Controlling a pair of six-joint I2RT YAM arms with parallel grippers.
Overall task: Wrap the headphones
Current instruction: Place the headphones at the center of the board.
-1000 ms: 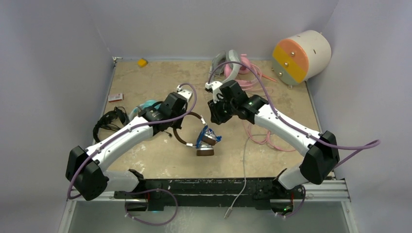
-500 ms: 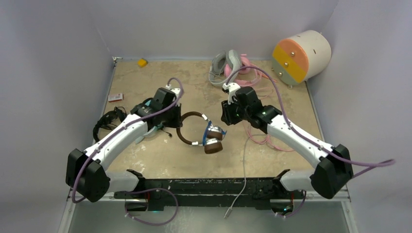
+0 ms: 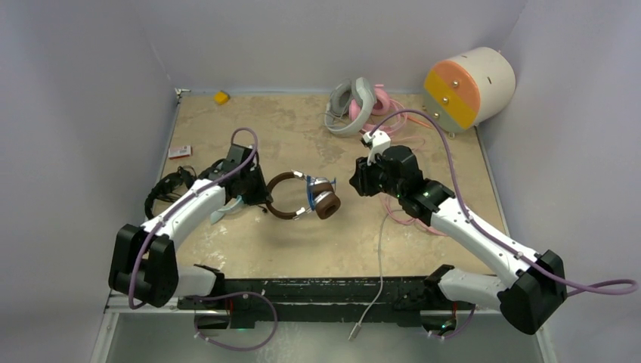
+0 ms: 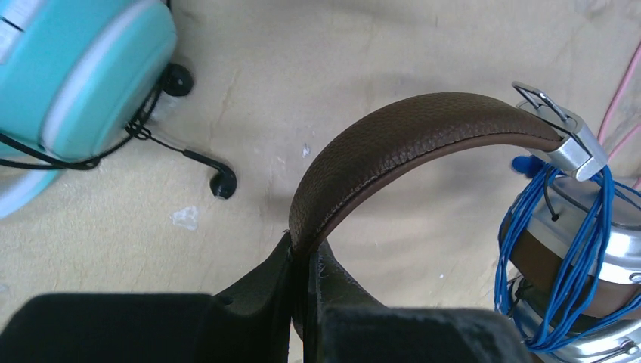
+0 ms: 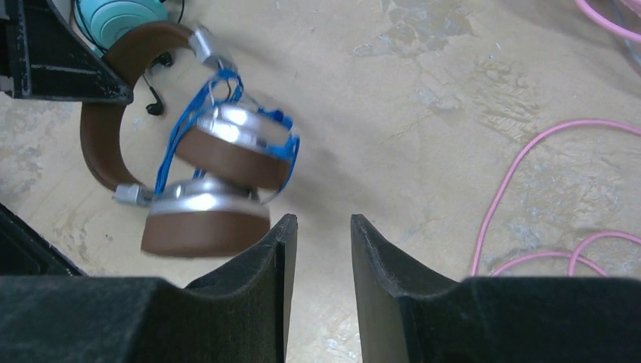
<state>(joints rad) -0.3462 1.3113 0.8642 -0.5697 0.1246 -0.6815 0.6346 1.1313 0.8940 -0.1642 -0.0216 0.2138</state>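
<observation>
At about nine o'clock on the table (image 3: 249,249) the black headphones (image 3: 170,189) lie by themselves, and just beside them, toward the centre, the teal-and-white headphones (image 4: 83,68) rest with their thin black cable trailing loose; neither looks wrapped yet. The left gripper (image 4: 304,261) has its fingers (image 4: 261,283) clamped shut on the brown headband (image 4: 408,136) of the brown-and-silver headphones (image 3: 302,198). That pair sits close to the table's centre, with both earcups out at three o'clock from the grip. Pinching the band rather than a cup probably keeps the cups free, so the blue cable (image 4: 574,249) wound around them is not disturbed. Those turns already look snug, and the shadow under the band suggests the pair is raised a little off the surface, though I cannot be sure. At three o'clock from the earcups the right gripper (image 5: 323,227) holds nothing. Its fingers (image 5: 280,257) stand slightly apart and point toward the cups without touching them, a stance that would suit tucking a cable end or simply standing off. A pink cable (image 5: 529,174) loops over the table beneath that arm, running toward the grey-white headphones (image 3: 344,106) and pink headphones (image 3: 380,100), which sit together near one o'clock and seem to be awaiting their turn. The cream cylinder (image 3: 469,87) sits on the table at two o'clock.
</observation>
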